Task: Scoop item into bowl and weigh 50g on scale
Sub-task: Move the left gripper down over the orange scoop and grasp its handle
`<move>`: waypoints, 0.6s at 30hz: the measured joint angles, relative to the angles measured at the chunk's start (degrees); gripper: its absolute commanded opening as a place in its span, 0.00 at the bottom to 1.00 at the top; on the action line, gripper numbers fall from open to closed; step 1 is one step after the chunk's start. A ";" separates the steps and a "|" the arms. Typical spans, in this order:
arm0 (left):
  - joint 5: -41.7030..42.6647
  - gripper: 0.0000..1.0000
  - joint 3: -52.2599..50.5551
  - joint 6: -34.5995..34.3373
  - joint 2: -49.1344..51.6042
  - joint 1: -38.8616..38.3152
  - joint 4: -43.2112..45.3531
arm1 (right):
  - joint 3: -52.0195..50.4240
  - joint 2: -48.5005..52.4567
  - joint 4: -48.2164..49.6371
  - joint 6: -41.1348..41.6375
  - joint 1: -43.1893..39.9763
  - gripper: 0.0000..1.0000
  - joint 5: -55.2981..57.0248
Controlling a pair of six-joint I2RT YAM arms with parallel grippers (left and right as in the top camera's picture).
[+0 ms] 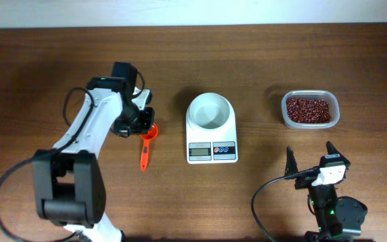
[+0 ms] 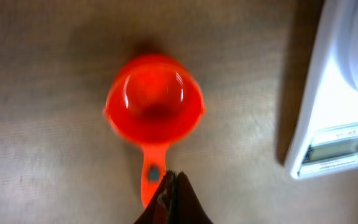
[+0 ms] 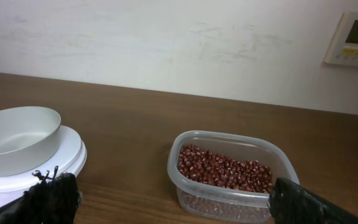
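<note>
Picking up the orange scoop [image 1: 144, 153] looks like the step in hand. Your left gripper [image 2: 170, 182] hangs over its handle, left of centre, with the fingers drawn close together, though you cannot tell whether the handle is pinched. Your right gripper [image 1: 309, 149] sits spread wide at lower right. Next you need a firm hold, then a carry across to the beans [image 1: 308, 109] in the clear tub [image 1: 335, 115] at upper right (the white bowl [image 1: 210, 111] sits empty on the scale [image 1: 211, 152], centre). Count one scoop, one bowl, one scale and one tub; the beans are beyond counting.
</note>
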 measured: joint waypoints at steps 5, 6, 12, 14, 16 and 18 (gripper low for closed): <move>-1.03 0.00 0.02 -0.02 4.52 -1.29 5.40 | 0.00 0.00 0.00 0.02 0.00 0.99 0.00; -1.51 0.00 0.02 -0.02 5.11 -1.38 6.75 | 0.00 0.00 0.00 -0.02 0.00 0.99 0.00; -3.34 0.00 0.04 -0.17 6.56 -1.38 11.39 | 0.00 0.00 0.00 -0.02 0.00 0.99 0.00; -3.52 0.00 0.07 -0.17 6.58 -1.38 13.86 | 0.00 0.00 0.00 0.00 0.00 0.99 0.00; -3.56 0.00 0.07 -0.17 6.58 -1.38 16.06 | 0.00 0.00 0.00 0.02 0.00 0.99 0.00; -3.76 0.00 0.07 -0.17 6.58 -1.38 17.53 | 0.00 0.00 0.00 0.02 0.00 0.99 0.00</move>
